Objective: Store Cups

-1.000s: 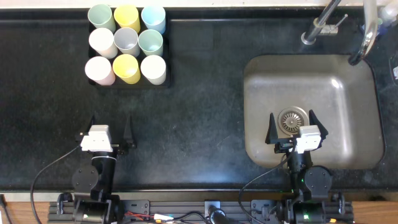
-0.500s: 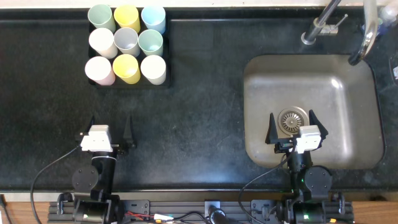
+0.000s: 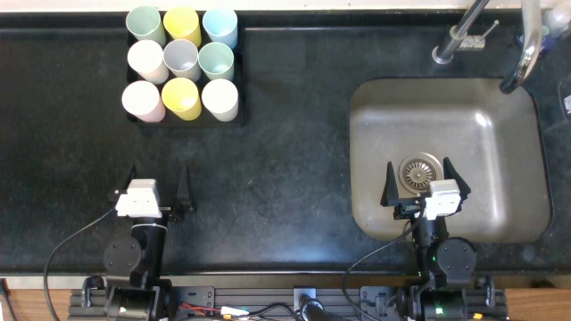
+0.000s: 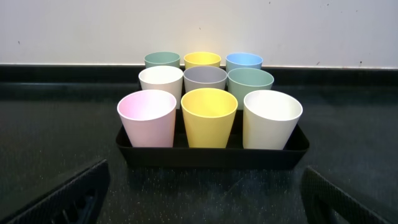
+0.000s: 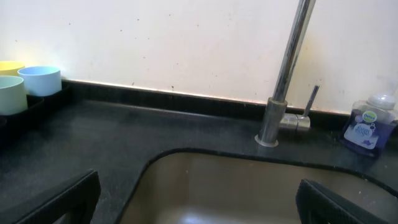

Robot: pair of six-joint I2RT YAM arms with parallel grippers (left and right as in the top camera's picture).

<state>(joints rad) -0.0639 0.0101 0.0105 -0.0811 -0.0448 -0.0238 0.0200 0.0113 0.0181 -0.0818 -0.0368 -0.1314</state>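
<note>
Several pastel cups stand upright in a black tray [image 3: 241, 107] at the back left of the dark counter; its front wall [image 4: 211, 155] faces the left wrist camera. The front row holds a pink cup [image 4: 147, 117], a yellow cup [image 4: 209, 116] and a cream cup [image 4: 271, 118]. My left gripper [image 3: 159, 185] rests near the front edge, well short of the tray, open with nothing between its fingers. Over the front part of the steel sink [image 3: 375, 107], my right gripper [image 3: 419, 182] is open and empty. A blue cup [image 5: 41, 79] sits far off in the right wrist view.
A tap [image 5: 285, 81] rises behind the sink at the back right, with a soap bottle [image 5: 368, 127] beside it. The sink drain [image 3: 419, 169] lies by the right gripper. Bare dark counter [image 3: 285, 178] stretches between tray and sink.
</note>
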